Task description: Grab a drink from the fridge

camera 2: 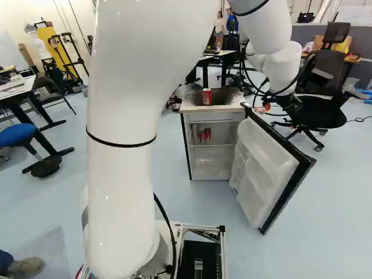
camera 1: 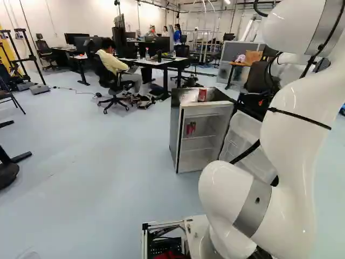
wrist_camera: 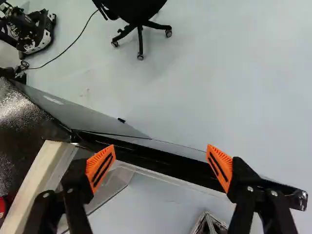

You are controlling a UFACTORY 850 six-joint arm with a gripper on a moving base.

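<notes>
Fingers (wrist_camera: 100, 168) of the black gripper (camera 2: 279, 107) stand wide apart, their orange pads facing each other with nothing held between them. The dark edge of the mini-fridge door (camera 2: 264, 165) crosses the gap in the wrist view, running past both fingertips; whether either one touches it, I cannot tell. Beside one finger is the corner of the mini-fridge (camera 1: 175, 127), and well ahead of the gripper is a black swivel chair (wrist_camera: 139, 12).

In the right base view, the white arm (camera 2: 128, 192) rises left of the middle and reaches over to the upper right, its wrist end above the door near the fridge's top corner. The door hangs wide open, its pale shelved inside showing. Red drink cans (camera 2: 204, 135) sit inside the fridge, close together on an upper shelf, left of the open door. One more red can (camera 2: 207, 96) stands upright on the fridge's top. Farther out, a blue stool (camera 2: 16, 133) is at the left of that view, and desks (camera 1: 153, 62) stand at the upper middle of the left base view.
</notes>
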